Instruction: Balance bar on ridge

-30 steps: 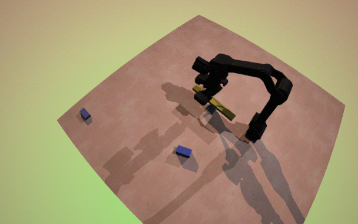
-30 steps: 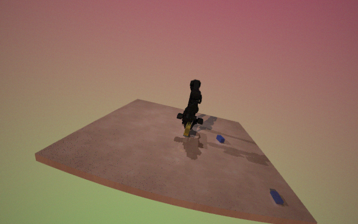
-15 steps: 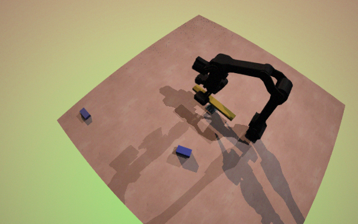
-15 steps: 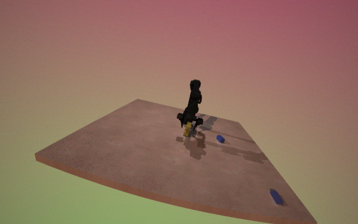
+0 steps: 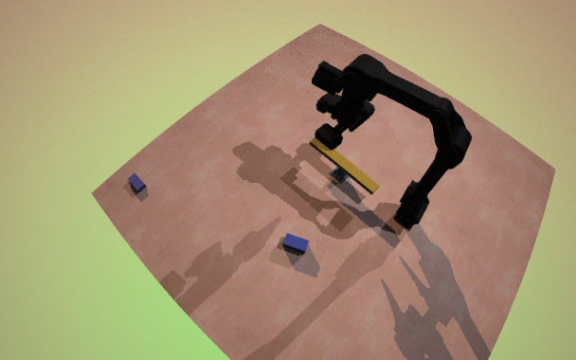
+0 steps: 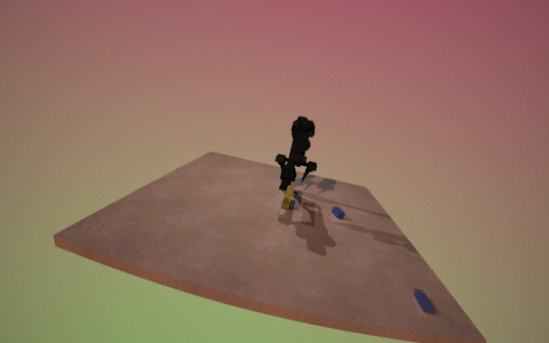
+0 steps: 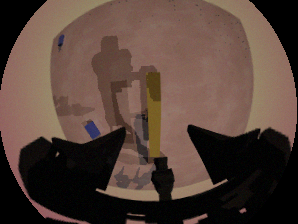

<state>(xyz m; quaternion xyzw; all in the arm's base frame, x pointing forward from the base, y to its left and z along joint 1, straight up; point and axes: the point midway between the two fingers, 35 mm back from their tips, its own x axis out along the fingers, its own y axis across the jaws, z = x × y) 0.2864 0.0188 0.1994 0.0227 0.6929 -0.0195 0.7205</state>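
The yellow bar (image 5: 351,169) (image 6: 288,197) (image 7: 153,111) lies across the small dark ridge (image 5: 339,176) (image 7: 141,127), which sits under about its middle. The bar's shadow falls apart from it on the table (image 5: 206,156). I cannot tell whether it is fully level. My gripper (image 5: 327,119) (image 6: 296,177) (image 7: 157,129) is wide open and empty. It hangs above the bar's middle, with one finger on each side and neither touching it.
One blue block (image 5: 296,243) (image 6: 338,212) (image 7: 93,129) lies near the front of the ridge. A second blue block (image 5: 136,182) (image 6: 424,301) (image 7: 60,40) lies by the far table edge. The arm's base (image 5: 411,210) stands beside one end of the bar.
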